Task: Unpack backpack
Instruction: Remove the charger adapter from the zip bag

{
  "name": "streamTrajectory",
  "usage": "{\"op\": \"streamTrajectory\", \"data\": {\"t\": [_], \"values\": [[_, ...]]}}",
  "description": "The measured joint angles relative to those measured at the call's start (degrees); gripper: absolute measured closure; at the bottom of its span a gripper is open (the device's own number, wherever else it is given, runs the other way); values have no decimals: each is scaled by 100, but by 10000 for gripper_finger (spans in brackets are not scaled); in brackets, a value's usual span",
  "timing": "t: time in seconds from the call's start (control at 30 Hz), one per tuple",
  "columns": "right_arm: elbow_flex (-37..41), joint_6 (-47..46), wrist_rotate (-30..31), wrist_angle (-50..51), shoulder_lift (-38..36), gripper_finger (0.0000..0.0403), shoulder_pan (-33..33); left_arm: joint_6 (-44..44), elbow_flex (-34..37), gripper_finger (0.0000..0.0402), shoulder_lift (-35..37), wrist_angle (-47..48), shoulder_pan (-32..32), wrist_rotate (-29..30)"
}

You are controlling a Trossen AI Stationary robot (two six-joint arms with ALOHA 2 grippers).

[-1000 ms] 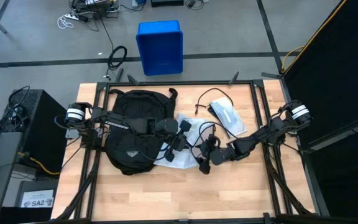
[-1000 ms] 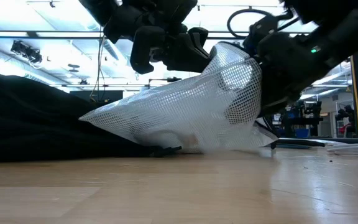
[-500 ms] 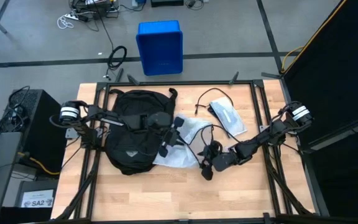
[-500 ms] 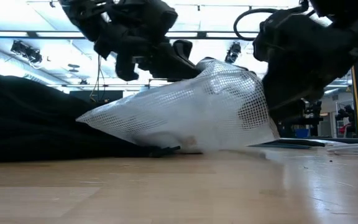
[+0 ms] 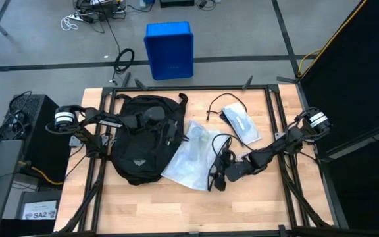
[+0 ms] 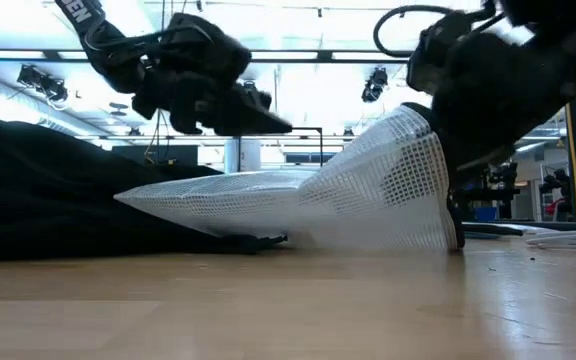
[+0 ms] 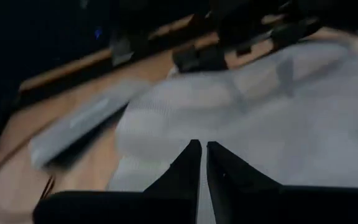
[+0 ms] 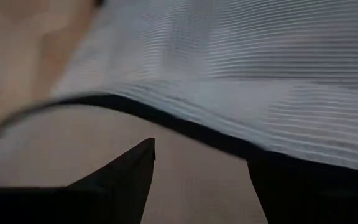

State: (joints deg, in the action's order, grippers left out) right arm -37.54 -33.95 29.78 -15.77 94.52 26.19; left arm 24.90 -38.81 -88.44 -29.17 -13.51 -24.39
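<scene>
The black backpack [image 5: 140, 141] lies flat at the table's left. A white mesh bag [image 5: 193, 155] lies beside it on the wood; its left part is flat and its right end [image 6: 413, 150] rises. My left gripper [image 5: 171, 135] hovers shut and empty over the backpack's right edge, pointing at the bag [image 7: 260, 106]. My right gripper [image 5: 217, 179] stands open at the bag's right end, with bare table between its fingers [image 8: 135, 168]. My right gripper has open fingers at the mesh bag's raised right end, which stands up against it in the low view. The bag's dark edge [image 8: 185, 127] runs across just past the fingertips. Whether a finger touches the bag, I cannot tell.
A second pale pouch [image 5: 242, 124] and a black cable [image 5: 219, 102] lie at the far right of the table. Another black cable loops by the right gripper [image 5: 212, 158]. A blue bin [image 5: 169, 49] stands on the floor beyond the far edge. Bare wood [image 5: 189, 204] spans the near side.
My left gripper has drawn back from the top of the mesh bag toward the table's left, over the backpack, sinking a little and rolling. The bag's middle, raised before, has sunk flat; its right end stays up by the right gripper.
</scene>
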Motion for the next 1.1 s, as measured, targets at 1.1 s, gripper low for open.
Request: {"op": "streamTrajectory", "data": {"t": [1.1], "values": [[2,161,458,1583,2,176,-1191,-109,-1983,402,-2554,1314,-282,1100]]}}
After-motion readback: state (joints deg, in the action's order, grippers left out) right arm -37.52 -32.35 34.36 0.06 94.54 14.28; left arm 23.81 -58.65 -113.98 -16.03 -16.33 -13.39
